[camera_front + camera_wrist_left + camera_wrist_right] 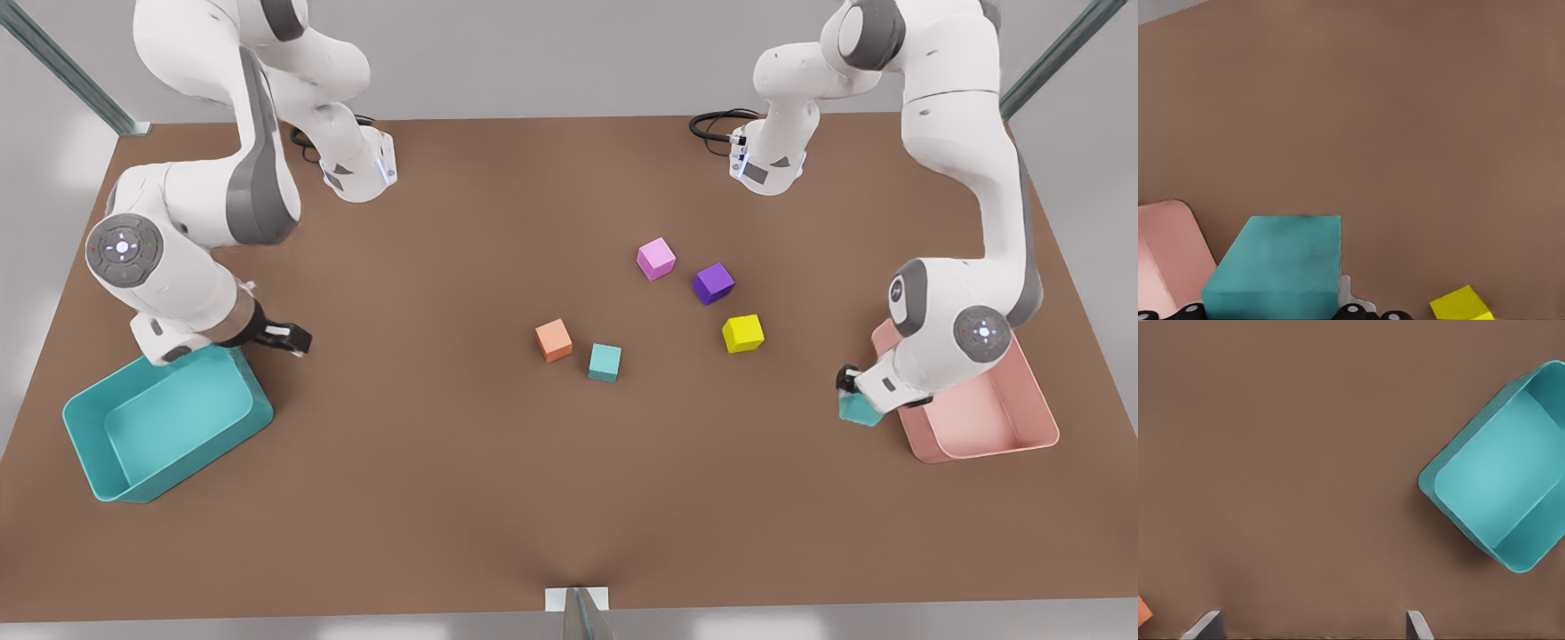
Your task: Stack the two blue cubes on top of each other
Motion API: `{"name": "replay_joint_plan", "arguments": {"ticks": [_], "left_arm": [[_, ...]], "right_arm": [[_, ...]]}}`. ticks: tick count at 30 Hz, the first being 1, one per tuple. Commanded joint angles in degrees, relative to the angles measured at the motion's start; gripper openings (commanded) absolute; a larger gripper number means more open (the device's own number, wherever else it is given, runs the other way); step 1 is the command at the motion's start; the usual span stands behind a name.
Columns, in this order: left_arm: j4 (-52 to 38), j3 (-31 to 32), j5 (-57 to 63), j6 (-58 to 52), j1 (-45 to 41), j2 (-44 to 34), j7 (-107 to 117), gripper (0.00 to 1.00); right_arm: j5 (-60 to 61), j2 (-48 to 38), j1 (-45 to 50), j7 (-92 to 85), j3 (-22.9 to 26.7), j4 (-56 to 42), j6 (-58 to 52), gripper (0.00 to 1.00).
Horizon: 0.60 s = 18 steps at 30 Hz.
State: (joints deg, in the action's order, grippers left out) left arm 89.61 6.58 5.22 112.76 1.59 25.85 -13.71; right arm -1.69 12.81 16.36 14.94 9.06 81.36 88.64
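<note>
One teal cube (605, 362) sits flat mid-worktop beside the orange cube (554, 340); the other teal cube (856, 410) is by the pink bin (1022, 436).

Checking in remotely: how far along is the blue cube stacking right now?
Early stage, nothing stacked yet. In hand: the left gripper, beside the pink bin, is holding one teal cube up off the table. The other teal cube sits alone mid-table beside the orange cube. Left: carry, place. The right gripper waits open by the teal bin.
</note>
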Motion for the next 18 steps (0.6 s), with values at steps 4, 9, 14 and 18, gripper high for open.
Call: {"name": "replay_joint_plan", "arguments": {"ticks": [4,9,14,18], "left_arm": [[-6.9,3.5,-2.6,-18.4,-19.5,8.5,31.8,0.64],[-10.7,6.9,-4.6,-9.9,-22.4,15.7,46.0,0.64],[-10.5,11.0,-5.9,-8.9,-23.8,16.4,58.6,0.65],[-11.0,11.0,-5.7,-4.6,-25.0,17.7,58.8,0.65]], "right_arm": [[-1.7,-1.4,0.3,-38.9,-0.2,1.7,-7.1,1.0],[-1.7,-1.4,0.6,-38.1,-0.4,2.7,-7.2,1.0],[-1.7,-1.3,0.7,-37.4,-0.4,3.2,-7.2,1.0],[-1.7,-1.1,0.8,-37.2,-0.4,3.3,-7.1,1.0]]}}
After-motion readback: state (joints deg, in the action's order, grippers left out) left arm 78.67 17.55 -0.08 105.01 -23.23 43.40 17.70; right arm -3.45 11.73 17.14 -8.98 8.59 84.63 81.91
